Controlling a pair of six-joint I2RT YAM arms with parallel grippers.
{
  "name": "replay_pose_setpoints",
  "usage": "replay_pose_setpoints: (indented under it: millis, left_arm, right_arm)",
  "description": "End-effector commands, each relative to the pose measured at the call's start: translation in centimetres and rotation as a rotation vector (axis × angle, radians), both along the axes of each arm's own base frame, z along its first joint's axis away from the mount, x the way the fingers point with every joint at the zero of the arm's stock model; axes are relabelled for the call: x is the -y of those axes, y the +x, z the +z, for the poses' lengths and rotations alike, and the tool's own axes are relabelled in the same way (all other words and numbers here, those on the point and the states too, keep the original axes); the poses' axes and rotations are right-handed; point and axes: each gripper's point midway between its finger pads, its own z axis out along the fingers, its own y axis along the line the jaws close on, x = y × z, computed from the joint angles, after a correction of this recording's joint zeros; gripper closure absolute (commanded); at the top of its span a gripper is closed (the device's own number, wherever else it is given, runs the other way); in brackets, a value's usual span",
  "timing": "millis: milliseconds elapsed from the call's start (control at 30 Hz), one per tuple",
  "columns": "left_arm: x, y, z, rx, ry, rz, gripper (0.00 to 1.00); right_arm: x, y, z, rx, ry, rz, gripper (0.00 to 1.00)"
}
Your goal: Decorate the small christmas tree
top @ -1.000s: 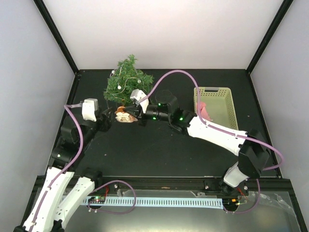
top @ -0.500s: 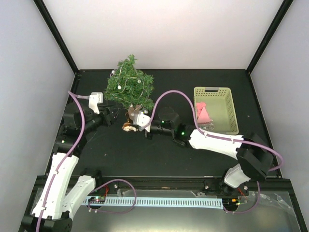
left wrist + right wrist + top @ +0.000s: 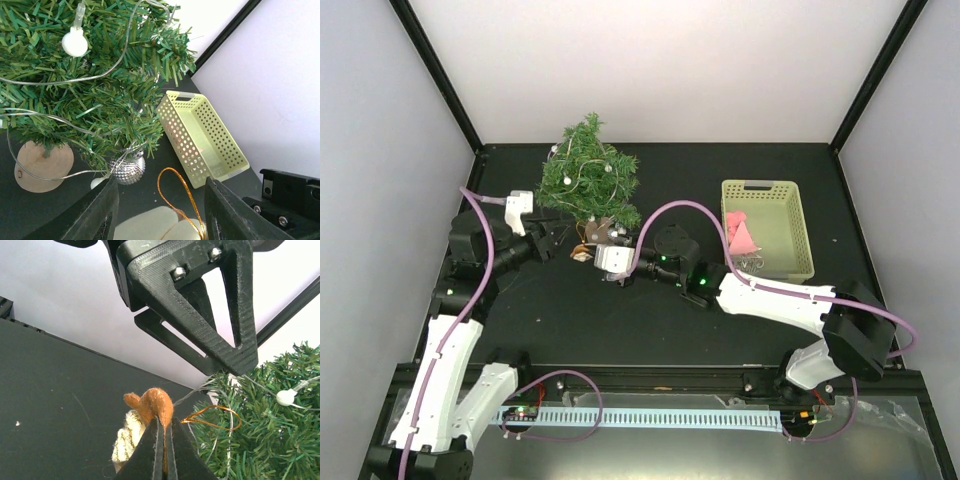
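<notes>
The small christmas tree point(image 3: 588, 178) stands at the back left on a wooden disc base point(image 3: 44, 162), strung with a light wire and carrying a silver ball point(image 3: 128, 170). My right gripper point(image 3: 590, 254) is shut on the brown felt top of a cream and brown ornament point(image 3: 156, 406), just in front of the tree point(image 3: 270, 445). The ornament's gold loop point(image 3: 216, 417) sticks out towards the branches. My left gripper point(image 3: 162, 212) is open, with the cream body point(image 3: 150, 225) and gold loop point(image 3: 180, 192) lying between its fingers point(image 3: 97, 210) without touching them. In the right wrist view those fingers point(image 3: 200, 305) hang just above the ornament.
A pale green lattice basket point(image 3: 800, 225) sits at the back right with a pink item point(image 3: 741, 232) inside; it also shows in the left wrist view point(image 3: 200, 137). Black posts and pale walls bound the dark table point(image 3: 650, 320).
The right gripper has drawn the ornament back from the tree's front towards the near side. The left gripper has swung in beside the tree, over the ornament, and its jaws have narrowed a little.
</notes>
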Motion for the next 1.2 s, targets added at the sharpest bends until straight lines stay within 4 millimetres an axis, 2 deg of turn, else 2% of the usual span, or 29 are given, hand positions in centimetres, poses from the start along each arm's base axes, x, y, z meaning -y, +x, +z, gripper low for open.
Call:
replay_pose_setpoints:
  millis: [0,233,533,600,767,967,1167]
  left_arm:
    - [0.2,0.1,1.4,0.006,-0.045,-0.018,0.52]
    - [1.2,0.6,0.9,-0.056,-0.149,-0.079,0.62]
    - [2.0,1.5,-0.8,-0.173,-0.238,-0.144,0.65]
    - [2.4,1.4,-0.7,-0.188,-0.260,-0.184,0.71]
    - [2.4,1.7,-0.7,-0.193,-0.276,-0.208,0.98]
    - [0.7,2.9,0.2,-0.079,-0.196,-0.101,0.98]
    - [0.5,3.7,1.5,0.003,-0.175,-0.095,0.98]
  right_arm:
    - [0.4,0.2,2.9,0.108,0.056,-0.036,0.99]
    - [0.2,0.1,3.5,0.127,0.074,-0.035,0.99]
    - [-0.2,0.2,3.6,0.130,0.072,-0.035,0.99]
    - [-0.3,0.3,3.5,0.127,0.072,-0.037,0.99]
    - [-0.7,1.0,2.9,0.099,0.060,-0.063,0.99]
    - [-1.7,2.2,1.5,0.012,0.059,-0.099,0.99]
    - [-2.1,2.8,1.5,-0.023,0.074,-0.120,0.99]
